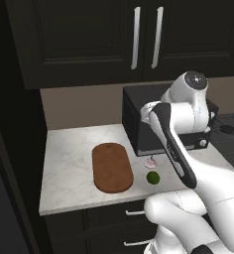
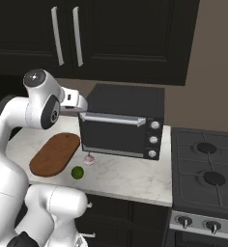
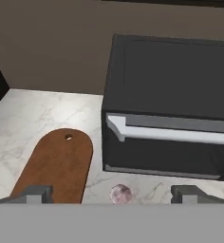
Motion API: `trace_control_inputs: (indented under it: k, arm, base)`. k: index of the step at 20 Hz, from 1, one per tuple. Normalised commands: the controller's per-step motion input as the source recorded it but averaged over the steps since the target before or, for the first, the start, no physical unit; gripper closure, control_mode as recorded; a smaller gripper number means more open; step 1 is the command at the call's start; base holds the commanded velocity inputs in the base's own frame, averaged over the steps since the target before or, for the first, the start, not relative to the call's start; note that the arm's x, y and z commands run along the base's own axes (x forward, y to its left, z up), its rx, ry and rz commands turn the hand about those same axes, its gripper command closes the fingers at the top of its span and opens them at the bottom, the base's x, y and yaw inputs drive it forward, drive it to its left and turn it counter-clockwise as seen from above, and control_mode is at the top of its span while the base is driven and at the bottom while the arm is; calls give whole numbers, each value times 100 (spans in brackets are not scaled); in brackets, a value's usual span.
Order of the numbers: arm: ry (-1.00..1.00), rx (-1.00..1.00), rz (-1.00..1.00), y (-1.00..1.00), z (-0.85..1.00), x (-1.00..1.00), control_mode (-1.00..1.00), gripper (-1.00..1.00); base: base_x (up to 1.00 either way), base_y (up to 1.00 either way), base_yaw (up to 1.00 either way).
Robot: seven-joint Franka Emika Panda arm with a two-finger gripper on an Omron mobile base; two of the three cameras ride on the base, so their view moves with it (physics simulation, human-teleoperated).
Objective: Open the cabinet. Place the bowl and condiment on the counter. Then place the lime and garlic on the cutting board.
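Marbled white counter (image 1: 69, 158) runs under a tall dark cabinet (image 1: 89, 39) whose two doors are closed. On the counter lies a reddish-brown cutting board (image 1: 112, 167), bare. To its right, a pale garlic bulb (image 1: 150, 162) and a green lime (image 1: 153, 177) sit on the stone, just in front of a black toaster oven (image 2: 123, 128). The gripper (image 3: 114, 193) hangs above them, jaws wide apart and holding nothing.

The cabinet (image 1: 139, 39) is matt near-black wood with smooth silver metal handles (image 1: 136, 38), the counter (image 1: 69, 154) polished white-grey marbled stone, the cutting board (image 1: 112, 167) smooth reddish-brown wood, and the toaster oven (image 2: 121, 126) matt black.
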Motion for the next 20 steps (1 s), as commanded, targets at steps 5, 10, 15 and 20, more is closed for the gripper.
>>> trace_control_inputs:
  k: [5,10,15,20]
  arm:
    - [-11,1,-4,-5,29,0,-100,-100]
    - [-13,4,-3,-6,39,0,-100,-100]
    - [-16,5,-2,-5,45,-2,-100,-100]
    - [-19,2,-1,-3,45,-8,-100,-100]
  base:
    - [0,0,0]
    - [0,0,0]
    - [0,0,0]
    - [0,0,0]
